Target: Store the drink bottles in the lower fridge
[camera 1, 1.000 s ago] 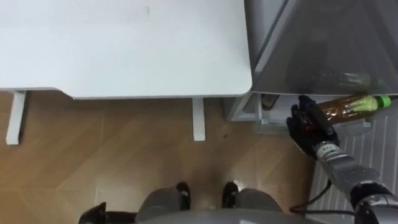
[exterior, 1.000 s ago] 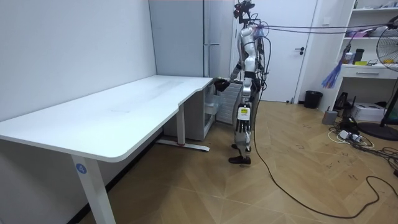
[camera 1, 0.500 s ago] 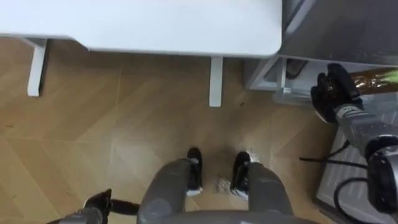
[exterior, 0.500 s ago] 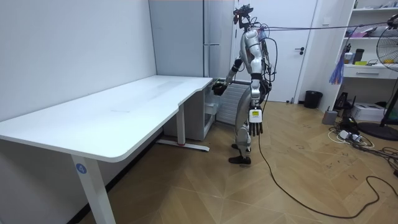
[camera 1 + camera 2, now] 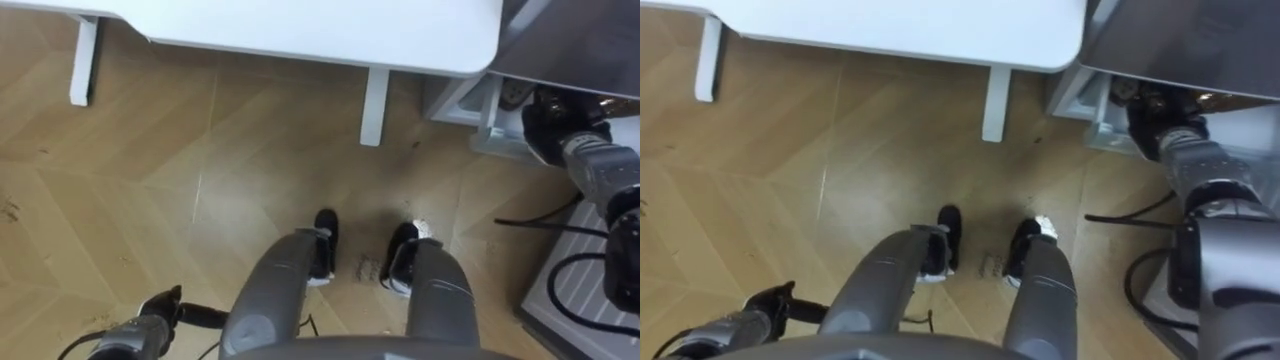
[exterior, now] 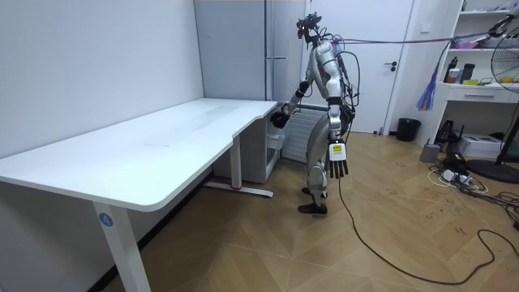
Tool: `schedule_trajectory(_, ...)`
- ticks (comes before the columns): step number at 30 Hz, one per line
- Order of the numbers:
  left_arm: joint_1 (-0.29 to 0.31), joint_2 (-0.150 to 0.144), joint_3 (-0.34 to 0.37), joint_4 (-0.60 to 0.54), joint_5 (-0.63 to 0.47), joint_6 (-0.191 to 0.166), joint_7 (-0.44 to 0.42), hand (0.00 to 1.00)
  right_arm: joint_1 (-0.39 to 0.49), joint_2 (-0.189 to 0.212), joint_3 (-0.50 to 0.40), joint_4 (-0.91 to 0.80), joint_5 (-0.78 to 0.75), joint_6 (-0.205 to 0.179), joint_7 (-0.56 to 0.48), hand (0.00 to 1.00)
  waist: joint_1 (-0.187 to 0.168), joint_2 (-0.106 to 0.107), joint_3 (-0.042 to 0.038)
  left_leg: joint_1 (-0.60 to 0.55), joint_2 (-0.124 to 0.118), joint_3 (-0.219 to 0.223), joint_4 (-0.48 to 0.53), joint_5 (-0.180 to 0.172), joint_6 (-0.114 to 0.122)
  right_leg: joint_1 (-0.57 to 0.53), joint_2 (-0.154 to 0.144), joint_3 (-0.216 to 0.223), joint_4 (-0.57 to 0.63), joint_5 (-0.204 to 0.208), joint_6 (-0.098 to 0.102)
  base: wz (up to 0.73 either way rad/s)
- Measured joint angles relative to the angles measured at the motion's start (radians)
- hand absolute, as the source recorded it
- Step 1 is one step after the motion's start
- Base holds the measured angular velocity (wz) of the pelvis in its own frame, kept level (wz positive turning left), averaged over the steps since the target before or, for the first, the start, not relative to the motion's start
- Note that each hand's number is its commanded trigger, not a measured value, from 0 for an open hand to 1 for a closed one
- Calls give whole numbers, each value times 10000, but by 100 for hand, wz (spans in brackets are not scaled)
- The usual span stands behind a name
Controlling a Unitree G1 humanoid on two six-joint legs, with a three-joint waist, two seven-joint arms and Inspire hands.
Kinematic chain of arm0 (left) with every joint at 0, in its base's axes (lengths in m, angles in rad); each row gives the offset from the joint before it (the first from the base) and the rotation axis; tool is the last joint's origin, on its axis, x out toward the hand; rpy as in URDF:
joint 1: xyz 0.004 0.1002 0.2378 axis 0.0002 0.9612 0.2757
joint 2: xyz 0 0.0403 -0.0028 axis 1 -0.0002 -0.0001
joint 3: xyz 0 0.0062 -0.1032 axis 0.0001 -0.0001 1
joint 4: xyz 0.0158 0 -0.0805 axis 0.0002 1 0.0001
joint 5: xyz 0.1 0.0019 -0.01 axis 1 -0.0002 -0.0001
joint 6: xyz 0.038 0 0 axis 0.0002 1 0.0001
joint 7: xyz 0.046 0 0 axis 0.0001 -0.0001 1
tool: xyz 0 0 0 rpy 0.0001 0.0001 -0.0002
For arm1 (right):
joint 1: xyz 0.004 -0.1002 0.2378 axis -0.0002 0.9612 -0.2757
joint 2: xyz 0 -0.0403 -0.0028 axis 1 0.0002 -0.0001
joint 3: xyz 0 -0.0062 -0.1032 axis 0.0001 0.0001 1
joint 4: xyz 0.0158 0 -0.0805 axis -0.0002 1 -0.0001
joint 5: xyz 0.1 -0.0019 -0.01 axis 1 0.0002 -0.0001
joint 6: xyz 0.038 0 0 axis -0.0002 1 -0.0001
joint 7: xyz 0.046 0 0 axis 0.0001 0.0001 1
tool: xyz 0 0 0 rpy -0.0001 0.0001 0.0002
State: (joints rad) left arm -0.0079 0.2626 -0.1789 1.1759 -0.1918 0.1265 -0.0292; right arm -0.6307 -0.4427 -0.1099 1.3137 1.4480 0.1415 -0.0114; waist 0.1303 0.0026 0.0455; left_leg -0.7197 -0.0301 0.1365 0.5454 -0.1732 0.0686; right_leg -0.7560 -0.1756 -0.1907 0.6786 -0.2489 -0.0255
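Room view: stands on the wood floor [image 6: 243, 243] at the far corner of the white desk [image 6: 162, 138], facing the grey fridge [image 6: 243, 49]. Reaches the right hand [image 5: 552, 122] to the lower fridge compartment [image 5: 497, 125], far right in the eye views, fingers curled round the drink bottle [image 5: 612, 103], seen as an amber sliver just past the hand. Lets the left hand [image 6: 338, 166] hang by the thigh, fingers loosely straight.

Right hand [image 5: 547, 127] half under fridge [image 5: 580, 45] overhang — fingers hidden.
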Motion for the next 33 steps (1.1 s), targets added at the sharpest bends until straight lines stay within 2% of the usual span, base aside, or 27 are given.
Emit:
schedule_trajectory(1, -1, 1, 0, -14, -1, -25, 8, 0, -48, -25, 0, -3, -1, -13, 0, 37, 1, 2, 0, -13, 0, -1, -7, 0, 0, -6, -4, -7, -6, 0, 0, 0)
schedule_trajectory(2, -1, 1, -2, -30, -3, -41, 31, 0, -131, -38, -25, 4, 64, -3, -78, 0, -2, 4, -1, -15, -1, 1, -35, 0, 0, -6, -4, -15, -25, -2, -1, 0)
schedule_trajectory(9, 0, 2, -16, -41, -15, -29, 211, 0, -187, -184, 105, -15, -12, -17, -220, 0, 14, 6, -1, -5, 16, 237, -287, 5, 7, -124, -86, 21, -62, -11, 3, -3)
schedule_trajectory(22, 0, 2, -138, -40, -133, -36, 217, 0, -214, -251, 105, -22, -3, -17, -421, 0, 2, -22, 17, 16, 2, 287, -305, 5, 7, -159, -128, 26, -40, -19, 0, 0)
schedule_trajectory(33, 0, 4, -250, -49, -393, -58, 189, 0, -416, -299, 68, -10, 61, -99, -1308, 0, -141, 22, 26, -186, 37, 269, -71, -13, 24, -246, -97, -3, -3, -14, 14, 0)
